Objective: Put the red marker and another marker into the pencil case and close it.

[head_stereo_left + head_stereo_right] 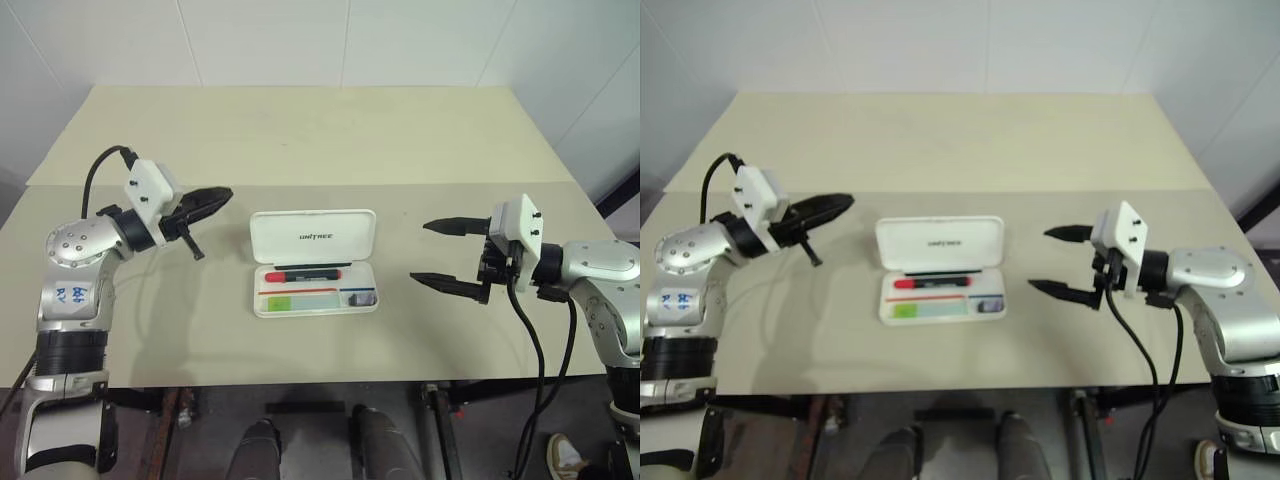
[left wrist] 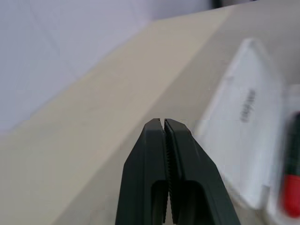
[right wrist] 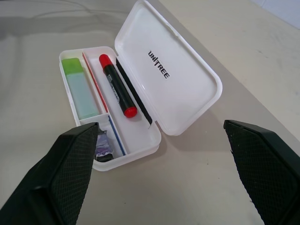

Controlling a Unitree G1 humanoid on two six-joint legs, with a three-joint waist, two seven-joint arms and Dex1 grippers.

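White pencil case (image 3: 180, 89) lies open on bench (image 1: 320, 130) with red marker (image 3: 117, 86) and green eraser (image 3: 80, 89) inside, left pincer (image 1: 215, 197) together, right pincer (image 1: 433, 253) apart

left arm (image 1: 75, 250) raised at left side, elbow bent, forearm reaching inward. left gripper (image 1: 222, 195) pointing toward centre, roughly level, black fingers (image 2: 180, 159) pressed flat together, nothing between them. right arm (image 1: 600, 275) raised at right side, wrist turned inward. right gripper (image 1: 432, 252) pointing toward centre, tilted slightly down, its two fingers (image 3: 70, 164) spread wide, one above the other in head views, empty. both grippers well apart from each other.
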